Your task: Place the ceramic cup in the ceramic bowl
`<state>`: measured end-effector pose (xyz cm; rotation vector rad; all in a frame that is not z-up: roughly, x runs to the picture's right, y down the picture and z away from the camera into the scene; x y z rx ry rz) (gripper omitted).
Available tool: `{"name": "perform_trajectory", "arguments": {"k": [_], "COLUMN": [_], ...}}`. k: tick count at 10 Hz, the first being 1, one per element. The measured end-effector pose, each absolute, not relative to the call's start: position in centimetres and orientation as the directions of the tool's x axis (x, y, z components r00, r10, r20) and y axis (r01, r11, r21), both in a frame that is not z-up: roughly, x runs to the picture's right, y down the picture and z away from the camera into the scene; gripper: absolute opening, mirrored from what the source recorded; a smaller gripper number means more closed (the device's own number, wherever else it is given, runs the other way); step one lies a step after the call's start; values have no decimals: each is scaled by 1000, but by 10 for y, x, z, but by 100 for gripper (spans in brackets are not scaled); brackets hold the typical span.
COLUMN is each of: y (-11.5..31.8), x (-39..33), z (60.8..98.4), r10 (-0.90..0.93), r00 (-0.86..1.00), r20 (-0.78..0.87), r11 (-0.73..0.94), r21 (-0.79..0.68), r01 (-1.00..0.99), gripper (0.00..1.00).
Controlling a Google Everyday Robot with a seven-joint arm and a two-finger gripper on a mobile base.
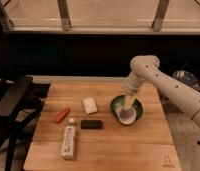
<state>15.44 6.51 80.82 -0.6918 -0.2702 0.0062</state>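
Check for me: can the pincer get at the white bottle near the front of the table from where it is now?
Probably yes. The pincer is at the ceramic cup in the ceramic bowl; the white bottle lies uncovered, with only the low black block between.
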Motion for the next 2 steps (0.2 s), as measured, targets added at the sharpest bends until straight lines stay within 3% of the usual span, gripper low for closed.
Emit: {"name": "perform_trajectory", "arguments": {"k": [2], "y": [64], "x": [154], "z": [809], "r10": [94], "r00": [965], "r20": [245], "r11": [773], "r21": [-628], "r01": [84], "gripper": [28]}}
